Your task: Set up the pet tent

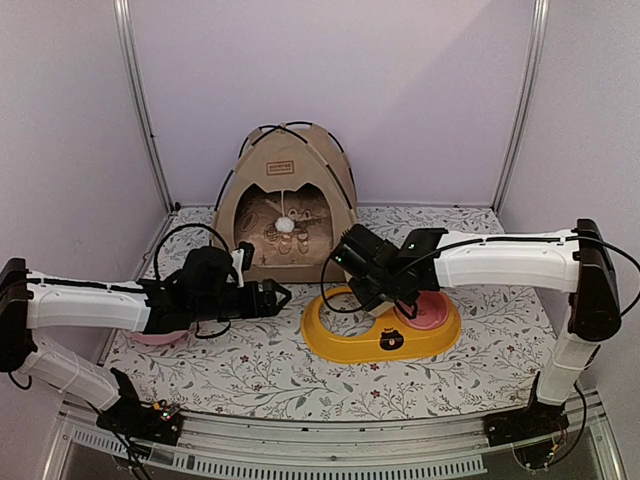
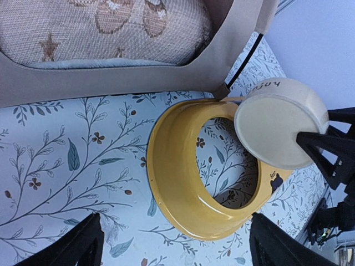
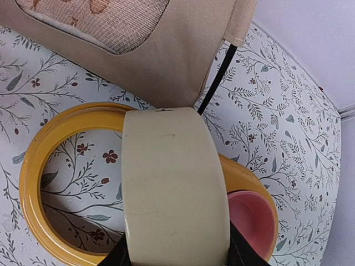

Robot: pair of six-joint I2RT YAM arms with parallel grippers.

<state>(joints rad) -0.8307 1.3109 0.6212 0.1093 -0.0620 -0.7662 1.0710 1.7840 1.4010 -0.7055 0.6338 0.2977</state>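
Observation:
The tan pet tent (image 1: 290, 175) stands upright at the back of the mat, black poles arched over it and a white pom-pom (image 1: 285, 224) hanging in the doorway. Its front edge shows in the left wrist view (image 2: 111, 86) and the right wrist view (image 3: 161, 66). My left gripper (image 1: 280, 297) is open and empty, low over the mat, just in front of the tent (image 2: 175, 249). My right gripper (image 1: 385, 290) is shut on a cream bowl (image 3: 172, 188) and holds it above the empty left ring of the yellow bowl stand (image 1: 340, 345). The bowl also shows in the left wrist view (image 2: 277, 124).
A bear-print cushion (image 2: 100, 27) lies inside the tent. A pink bowl (image 1: 432, 312) sits in the stand's right ring (image 3: 252, 216). A pink dish (image 1: 160, 338) lies under my left arm. Pale walls and metal posts close in the mat at the back and sides.

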